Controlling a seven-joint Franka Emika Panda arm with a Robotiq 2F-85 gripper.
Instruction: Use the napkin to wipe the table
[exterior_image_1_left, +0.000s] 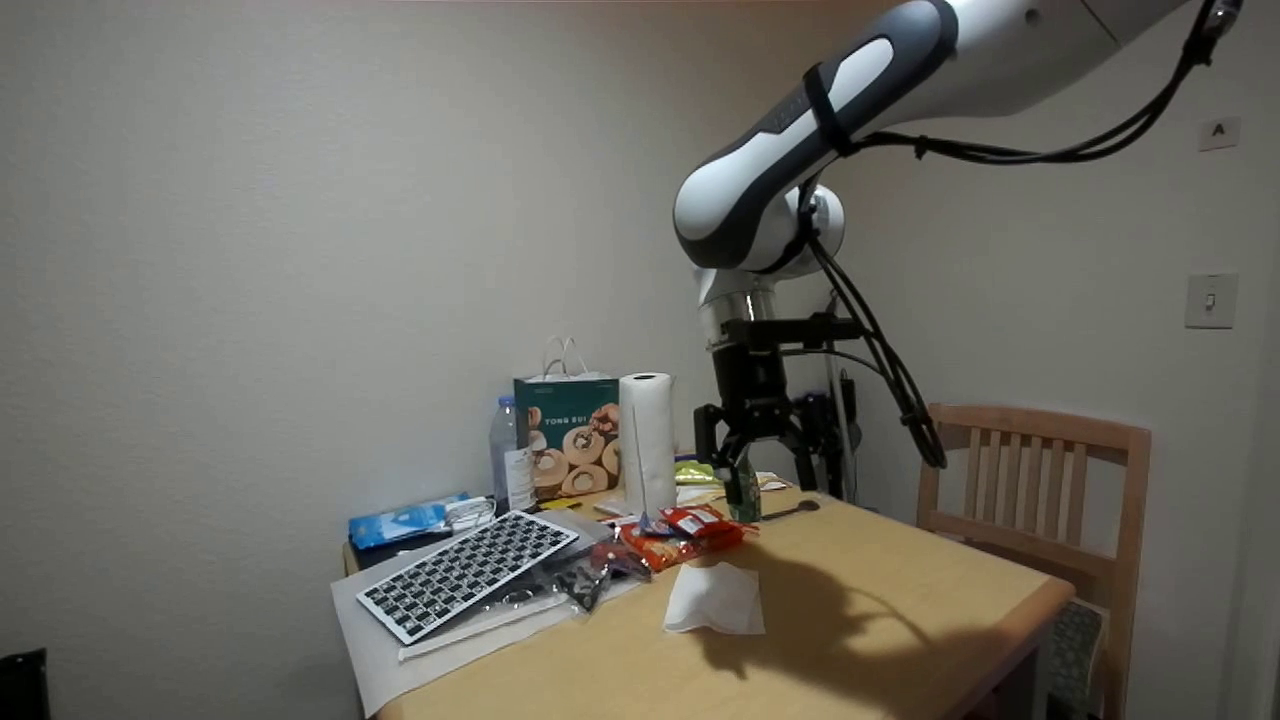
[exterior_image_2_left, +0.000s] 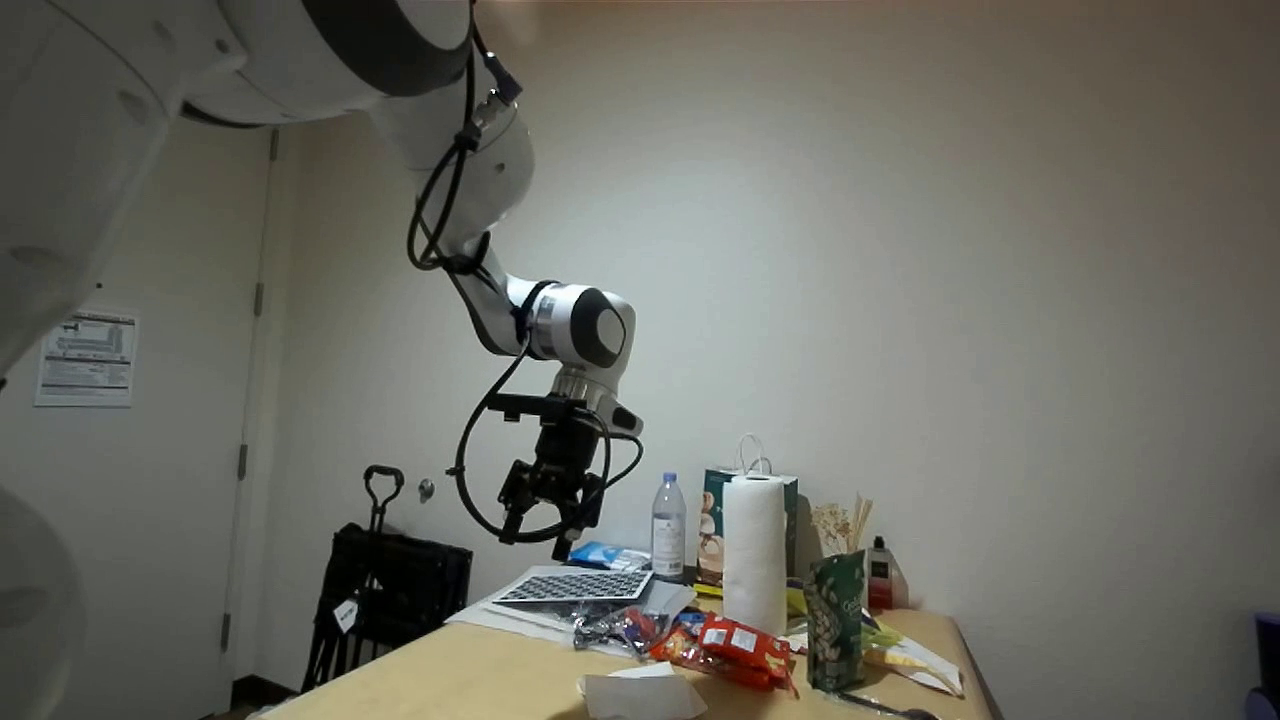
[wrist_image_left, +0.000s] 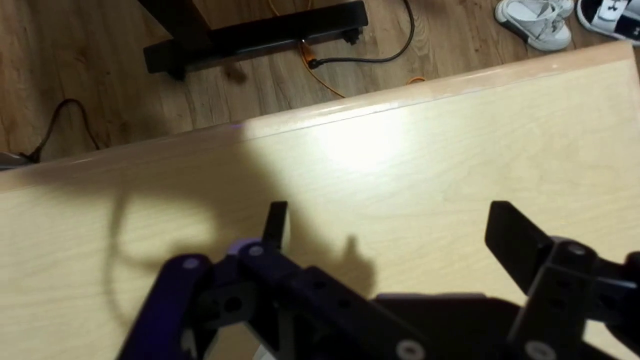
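Fingers (wrist_image_left: 515, 245) spread wide, the gripper (exterior_image_1_left: 771, 488) hangs above the tan table (exterior_image_1_left: 900, 548), where a creased white napkin (exterior_image_1_left: 714, 602) lies just on the near side of red packets (exterior_image_1_left: 715, 535) in both exterior views.

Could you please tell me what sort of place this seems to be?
It looks like a lived-in room, perhaps in a home, though an office is possible: a paper towel roll stands on the table, a wooden chair is beside it, and sneakers sit on the floor.
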